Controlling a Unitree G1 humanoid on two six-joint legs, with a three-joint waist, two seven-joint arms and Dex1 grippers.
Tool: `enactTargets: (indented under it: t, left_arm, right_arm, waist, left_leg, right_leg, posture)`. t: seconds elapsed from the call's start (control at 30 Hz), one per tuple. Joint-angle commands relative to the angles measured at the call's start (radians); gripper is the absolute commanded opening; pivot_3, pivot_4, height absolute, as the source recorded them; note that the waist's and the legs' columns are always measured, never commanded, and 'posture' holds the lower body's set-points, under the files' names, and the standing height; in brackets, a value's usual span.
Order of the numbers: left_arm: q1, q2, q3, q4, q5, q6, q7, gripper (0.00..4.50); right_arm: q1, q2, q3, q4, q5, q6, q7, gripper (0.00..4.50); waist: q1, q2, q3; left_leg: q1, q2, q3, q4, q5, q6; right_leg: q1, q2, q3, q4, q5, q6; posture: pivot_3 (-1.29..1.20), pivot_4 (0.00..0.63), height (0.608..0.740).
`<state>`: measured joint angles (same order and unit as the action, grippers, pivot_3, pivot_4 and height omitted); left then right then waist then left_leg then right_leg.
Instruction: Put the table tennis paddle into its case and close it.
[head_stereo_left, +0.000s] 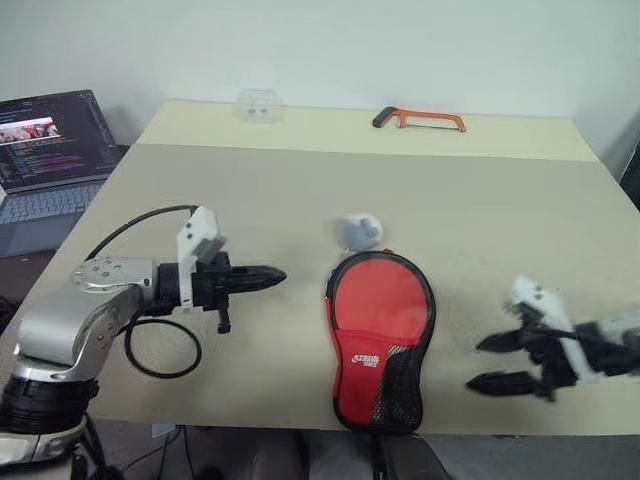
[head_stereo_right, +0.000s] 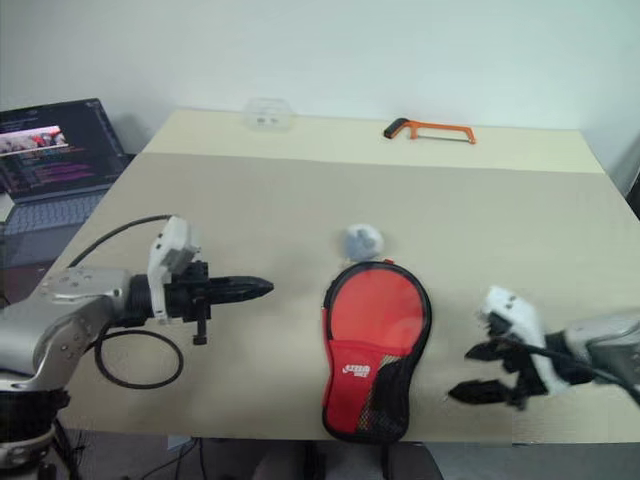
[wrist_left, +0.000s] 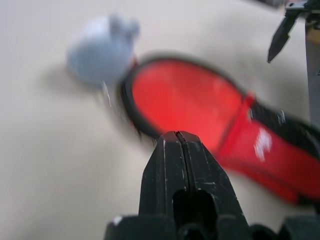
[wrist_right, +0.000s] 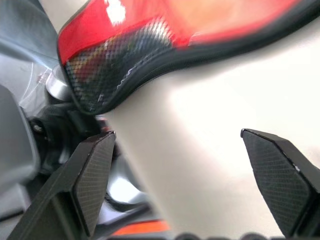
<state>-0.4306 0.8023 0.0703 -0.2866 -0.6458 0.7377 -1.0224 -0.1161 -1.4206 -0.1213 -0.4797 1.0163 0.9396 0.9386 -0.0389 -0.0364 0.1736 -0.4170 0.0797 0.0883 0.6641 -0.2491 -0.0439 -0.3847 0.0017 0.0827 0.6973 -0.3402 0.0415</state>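
While zipped, case (head_stereo_left: 381, 338) red-side up, contents unseen

one case (head_stereo_left: 381, 338), one hacksaw (head_stereo_left: 420, 120), one laptop (head_stereo_left: 48, 160)

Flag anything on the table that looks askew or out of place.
Nothing much. The case lies flat, red side up, its handle end reaching the table's near edge; its grey charm rests beside its top.

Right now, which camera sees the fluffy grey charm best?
The left wrist view: the grey plush charm looms large beside the red case, though blurred. Both eye views show it small, at the case's far end. The right wrist view shows the case's mesh end.
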Motion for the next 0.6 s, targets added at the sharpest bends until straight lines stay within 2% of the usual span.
enactTargets:
  t: [0.03, 0.07, 0.2, 0.33, 0.43, 0.6]
  left_arm:
    - [-0.052, -0.059, -0.083, -0.05, 0.034, -0.022, 0.039, 0.0]
    - [-0.061, -0.085, -0.107, -0.053, 0.043, -0.022, 0.054, 0.0]
    - [-0.094, -0.25, -0.345, 0.036, 0.267, -0.14, 0.166, 0.0]
    - [-0.092, -0.351, -0.422, 0.133, 0.355, -0.194, 0.213, 0.0]
    - [-0.091, -0.415, -0.435, 0.165, 0.36, -0.19, 0.226, 0.58]
    - [-0.077, -0.453, -0.45, 0.155, 0.386, -0.18, 0.233, 2.39]
  right_arm:
    - [-0.106, 0.018, -0.032, 0.074, -0.111, -0.129, 0.095, 4.45]
    - [-0.152, 0.043, -0.013, 0.093, -0.133, -0.141, 0.089, 4.45]
    - [-0.473, 0.297, 0.154, 0.226, -0.297, -0.14, -0.071, 4.45]
    - [-0.575, 0.438, 0.247, 0.28, -0.426, -0.14, -0.117, 4.45]
    - [-0.637, 0.521, 0.278, 0.335, -0.48, -0.141, -0.129, 4.5]
    - [-0.705, 0.636, 0.309, 0.38, -0.527, -0.125, -0.123, 4.5]
  waist:
    - [0.001, 0.0, 0.0]
    - [0.0, 0.0, 0.0]
    - [-0.003, 0.0, 0.0]
    - [0.004, 0.0, 0.0]
    - [0.006, 0.0, 0.0]
    - [0.008, 0.001, 0.0]
  left_leg:
    - [0.0, 0.0, 0.0, 0.0, 0.0, 0.0]
    - [0.0, 0.0, 0.001, 0.0, 0.0, 0.0]
    - [0.001, -0.002, 0.0, 0.001, 0.0, -0.001]
    - [0.0, 0.0, 0.001, 0.0, 0.002, -0.004]
    - [-0.001, 0.0, 0.001, -0.001, 0.002, -0.004]
    - [-0.001, 0.001, 0.001, 0.0, 0.002, -0.004]
  right_leg:
    - [0.0, 0.0, 0.0, 0.0, 0.0, 0.0]
    - [0.0, 0.0, 0.001, 0.0, 0.0, 0.0]
    - [0.0, 0.004, 0.003, 0.0, 0.001, -0.002]
    - [-0.002, 0.005, 0.005, 0.0, 0.002, -0.002]
    - [-0.004, 0.005, 0.006, 0.0, 0.002, -0.002]
    - [-0.004, 0.004, 0.007, 0.001, 0.002, -0.002]
  posture:
    - [0.0, 0.15, 0.74]
    - [0.0, 0.15, 0.74]
    - [0.0, 0.15, 0.74]
    - [0.0, 0.15, 0.74]
    - [0.0, 0.15, 0.74]
    - [0.0, 0.15, 0.74]
